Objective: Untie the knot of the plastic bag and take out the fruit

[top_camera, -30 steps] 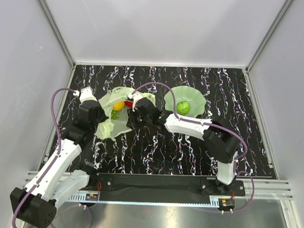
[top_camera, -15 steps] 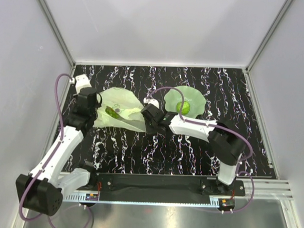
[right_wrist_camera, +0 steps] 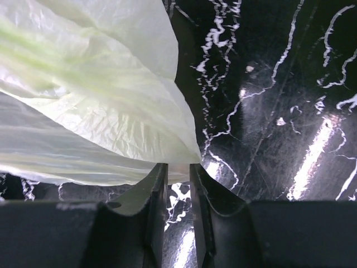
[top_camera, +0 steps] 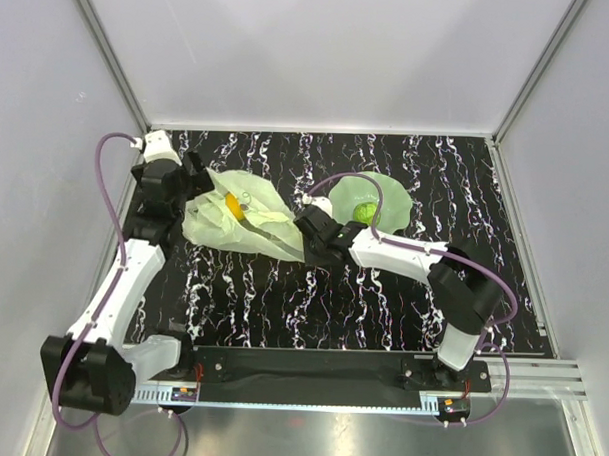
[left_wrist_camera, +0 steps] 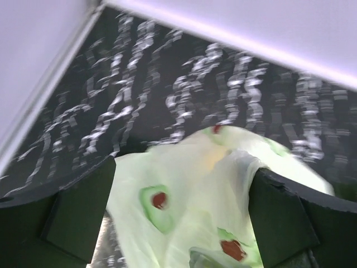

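Note:
The pale green plastic bag (top_camera: 240,224) lies crumpled on the black marbled table, tapering to a point at its right end. A yellow-orange fruit (top_camera: 232,204) shows through it. My left gripper (top_camera: 197,179) is open at the bag's left end; in the left wrist view its jaws (left_wrist_camera: 181,215) straddle the bag (left_wrist_camera: 195,190) without pressing it. My right gripper (top_camera: 301,244) is at the tapered end, jaws nearly closed (right_wrist_camera: 178,167) with the bag's corner (right_wrist_camera: 111,100) caught at the tips. A green round fruit (top_camera: 364,211) sits in the green dish (top_camera: 391,196). The knot is hidden.
The dish stands just right of my right gripper, behind its forearm. The left wall (top_camera: 98,111) and the table's left rim are close behind my left gripper. Purple cables loop over both wrists.
My left gripper went from shut on the bag to wide open and moved back-left. The right gripper drew rightward with the bag's corner, and the bag stretched flatter.

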Tool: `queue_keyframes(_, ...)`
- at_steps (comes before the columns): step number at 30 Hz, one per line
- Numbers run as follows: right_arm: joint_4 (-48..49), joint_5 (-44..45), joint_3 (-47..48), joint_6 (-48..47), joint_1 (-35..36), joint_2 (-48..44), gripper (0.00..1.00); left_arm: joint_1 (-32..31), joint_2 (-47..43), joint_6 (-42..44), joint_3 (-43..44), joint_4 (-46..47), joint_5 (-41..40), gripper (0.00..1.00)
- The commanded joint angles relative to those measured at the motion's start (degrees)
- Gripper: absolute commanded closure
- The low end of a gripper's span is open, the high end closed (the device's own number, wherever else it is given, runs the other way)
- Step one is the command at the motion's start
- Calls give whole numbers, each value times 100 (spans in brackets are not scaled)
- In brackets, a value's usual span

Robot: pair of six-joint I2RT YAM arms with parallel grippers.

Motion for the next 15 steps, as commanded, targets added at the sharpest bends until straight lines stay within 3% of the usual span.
queue_keyframes(1, 297, -406, 0, -230, -26, -360, 71, -31, -862, -452, 113, 279, 1099, 1)
queue_keyframes(8, 1210, -1811, -255, -546, -26, -694, 71, -383, -2339, -612, 366, -933, 1557, 1)
queue_keyframes(12, 1589, -2761, -177, -634, -26, -668, 70, -400, -2368, -585, 725, -1803, 1873, 1)
queue_keyframes(15, 1563, -2938, 34, -661, -26, -519, 70, -409, -2411, -778, 641, -2402, 2337, 1)
